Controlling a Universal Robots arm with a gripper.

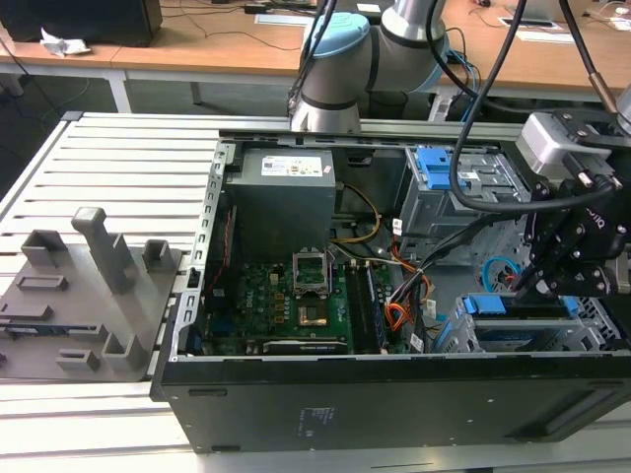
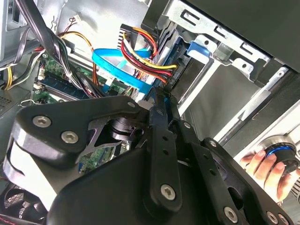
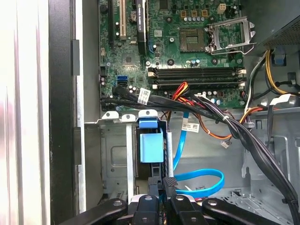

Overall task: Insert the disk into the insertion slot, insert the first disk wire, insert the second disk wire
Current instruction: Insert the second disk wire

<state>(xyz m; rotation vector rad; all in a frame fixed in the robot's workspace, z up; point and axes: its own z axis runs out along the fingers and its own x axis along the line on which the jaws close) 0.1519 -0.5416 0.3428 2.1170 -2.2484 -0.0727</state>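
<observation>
Nearest you, the claw [image 2: 161, 101] reaches down into the open computer case [image 1: 394, 394], its fingers drawn together on the black plug of the first disk wire [image 2: 140, 56], so the plug can meet the drive's back edge. The disk [image 3: 151, 145] already sits in the insertion slot [image 3: 117, 154], blue carrier end facing the claw, long axis running into the bay. The second disk wire [image 3: 201, 180] loops loose beside it. Beyond lies the motherboard [image 3: 187, 42].

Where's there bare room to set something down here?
Free: the ribbed table behind the grey fixture, left of the open computer case. Crowded: inside the case, where the gripper works among the blue cable and wire bundle.
</observation>
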